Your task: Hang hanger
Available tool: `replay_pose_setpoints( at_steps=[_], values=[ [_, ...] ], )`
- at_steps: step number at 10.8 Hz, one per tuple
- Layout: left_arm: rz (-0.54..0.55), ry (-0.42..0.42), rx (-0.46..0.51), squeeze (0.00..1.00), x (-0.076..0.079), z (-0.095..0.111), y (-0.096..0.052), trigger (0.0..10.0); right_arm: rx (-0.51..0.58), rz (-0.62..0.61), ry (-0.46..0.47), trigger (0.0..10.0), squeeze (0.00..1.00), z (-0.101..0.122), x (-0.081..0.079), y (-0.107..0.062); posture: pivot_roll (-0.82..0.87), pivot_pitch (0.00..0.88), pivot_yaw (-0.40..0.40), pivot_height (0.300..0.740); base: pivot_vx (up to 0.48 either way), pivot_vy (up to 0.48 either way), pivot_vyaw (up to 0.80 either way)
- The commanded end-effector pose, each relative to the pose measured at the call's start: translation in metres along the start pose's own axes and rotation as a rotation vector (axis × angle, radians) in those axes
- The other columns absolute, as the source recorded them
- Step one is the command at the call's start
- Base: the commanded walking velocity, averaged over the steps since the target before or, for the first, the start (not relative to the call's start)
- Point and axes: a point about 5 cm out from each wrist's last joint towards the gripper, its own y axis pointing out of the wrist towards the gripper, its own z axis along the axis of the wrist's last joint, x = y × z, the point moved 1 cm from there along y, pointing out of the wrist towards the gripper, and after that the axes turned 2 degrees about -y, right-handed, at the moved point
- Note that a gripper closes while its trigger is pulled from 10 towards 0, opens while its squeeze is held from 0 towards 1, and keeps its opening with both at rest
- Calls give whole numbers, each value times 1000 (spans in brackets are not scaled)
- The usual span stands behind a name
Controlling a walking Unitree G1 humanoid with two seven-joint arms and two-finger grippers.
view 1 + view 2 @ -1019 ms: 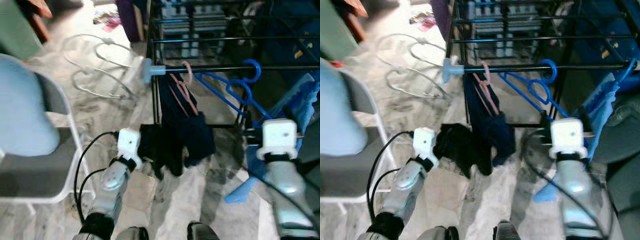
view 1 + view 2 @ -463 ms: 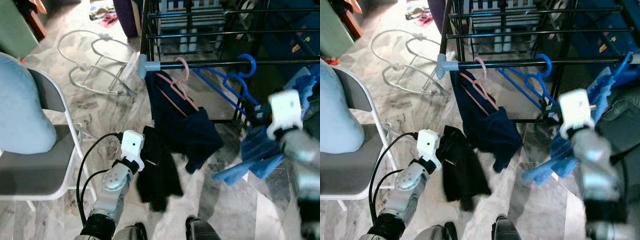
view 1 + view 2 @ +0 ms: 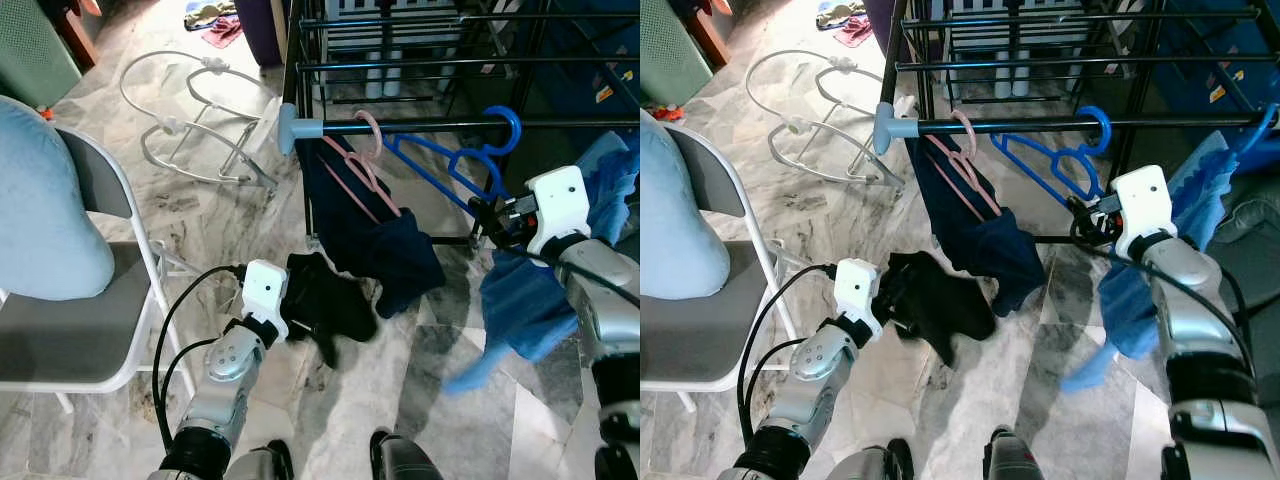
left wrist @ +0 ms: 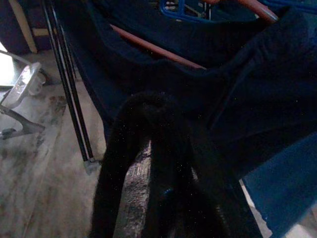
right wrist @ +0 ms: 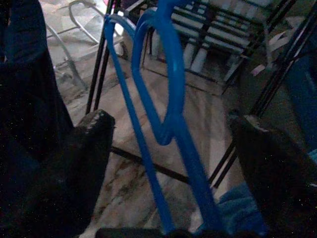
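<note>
While marble floor (image 3: 200,210) underlies black rack (image 3: 400,65).

The left gripper (image 3: 300,305) is buried in the black garment (image 3: 335,305) it carries, so its fingers cannot be made out. The pink hanger (image 3: 362,168) disappears below into the navy garment (image 3: 385,250) draped on it. The blue hanger (image 3: 1065,165) has its lower end hidden behind the right gripper (image 3: 1085,222). The folding chair (image 3: 75,345) and the light blue cushion (image 3: 45,225) on it are cut off by the picture's left edge.
</note>
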Motion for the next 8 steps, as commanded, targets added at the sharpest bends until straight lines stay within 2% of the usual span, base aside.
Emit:
replay_pose_setpoints(
  at_steps=[1, 5, 8],
  values=[
    [9, 10, 0, 0, -2, 1, -1, 10000, -5, 9, 16, 0, 0, 1, 1, 2, -167, 248, 90, 740, 0, 0, 0],
    [7, 18, -16, 0, -3, -1, -1, 10000, -11, 21, 99, 0, 0, 2, 10, 5, -166, 243, 96, 740, 0, 0, 0],
    [3, 20, -26, 0, -1, -2, 1, 10000, -47, 44, 84, 0, 0, 1, 13, 4, -175, 238, 93, 740, 0, 0, 0]
  ],
)
